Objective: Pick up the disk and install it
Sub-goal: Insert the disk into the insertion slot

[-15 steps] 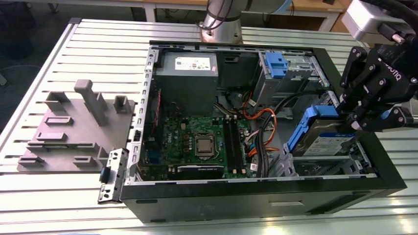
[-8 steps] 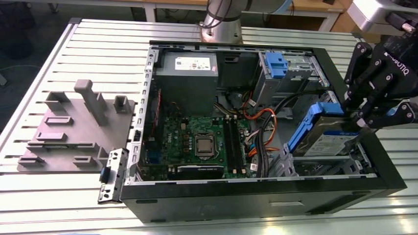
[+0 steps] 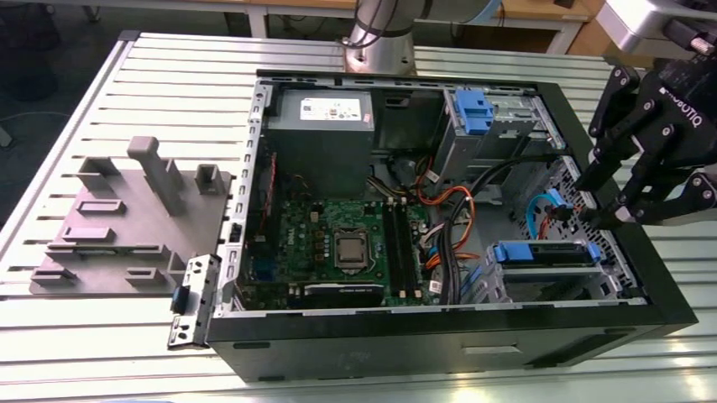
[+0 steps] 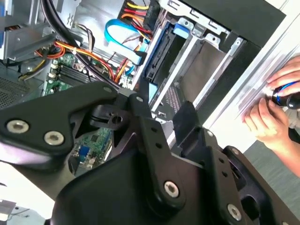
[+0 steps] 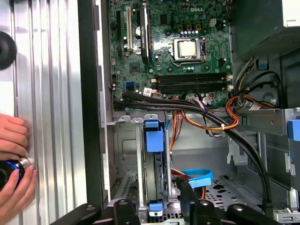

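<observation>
Hanging spread and empty, the gripper's [image 3: 605,217] jaws hover over the computer case [image 3: 448,336]. Just beneath them, the disk [image 5: 154,146] sits slotted in a metal cage [image 5: 124,154] inside the case. A person's hand [image 5: 14,154] rests just outside the case wall.

The open computer case [image 3: 448,340] lies on its side on a slotted aluminium table [image 3: 79,353]. Inside the case, the green motherboard [image 3: 319,227] covers the floor, with the CPU socket [image 3: 349,249] near its middle. The grey power-supply box [image 3: 322,138] sits against the case's far wall. Orange and black cables [image 3: 442,201] cross the case interior beside the motherboard. A grey fixture block [image 3: 123,227] stands outside the case, on the exterior view's left.
</observation>
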Motion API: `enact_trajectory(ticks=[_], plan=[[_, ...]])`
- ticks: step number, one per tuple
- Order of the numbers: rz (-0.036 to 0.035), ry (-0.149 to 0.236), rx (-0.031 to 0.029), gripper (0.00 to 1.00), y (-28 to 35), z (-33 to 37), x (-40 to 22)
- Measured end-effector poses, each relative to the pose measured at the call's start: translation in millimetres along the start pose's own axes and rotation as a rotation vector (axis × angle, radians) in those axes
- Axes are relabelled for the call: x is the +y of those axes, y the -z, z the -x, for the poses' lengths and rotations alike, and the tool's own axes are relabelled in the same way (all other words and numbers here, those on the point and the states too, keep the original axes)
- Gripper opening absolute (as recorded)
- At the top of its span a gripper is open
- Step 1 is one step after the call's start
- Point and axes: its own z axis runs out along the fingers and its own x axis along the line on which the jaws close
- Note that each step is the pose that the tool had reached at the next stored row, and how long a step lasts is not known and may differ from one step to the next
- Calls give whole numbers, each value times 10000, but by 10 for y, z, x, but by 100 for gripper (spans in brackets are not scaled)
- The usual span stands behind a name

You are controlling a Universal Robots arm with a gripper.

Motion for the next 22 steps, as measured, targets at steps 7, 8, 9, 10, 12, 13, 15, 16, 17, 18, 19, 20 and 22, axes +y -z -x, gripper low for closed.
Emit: enact_trajectory(ticks=[7, 8, 9, 10, 12, 13, 15, 16, 17, 18, 19, 20, 22], plan=[[-188, 46, -120, 48, -45, -3, 40], [-213, 70, -133, 48, -53, -1, 41], [-229, 94, -134, 48, -60, 7, 41], [-236, 118, -134, 48, -68, 22, 42], [-242, 155, -136, 48, -81, 55, 44], [-246, 174, -138, 48, -90, 73, 45], [-261, 226, -135, 48, -111, 101, 47], [-268, 261, -138, 48, -126, 111, 47], [-271, 292, -139, 48, -139, 115, 47], [-273, 319, -138, 48, -153, 119, 47], [-273, 347, -138, 48, -166, 123, 47], [-274, 374, -135, 48, -175, 128, 47], [-274, 413, -135, 48, -187, 136, 46]])
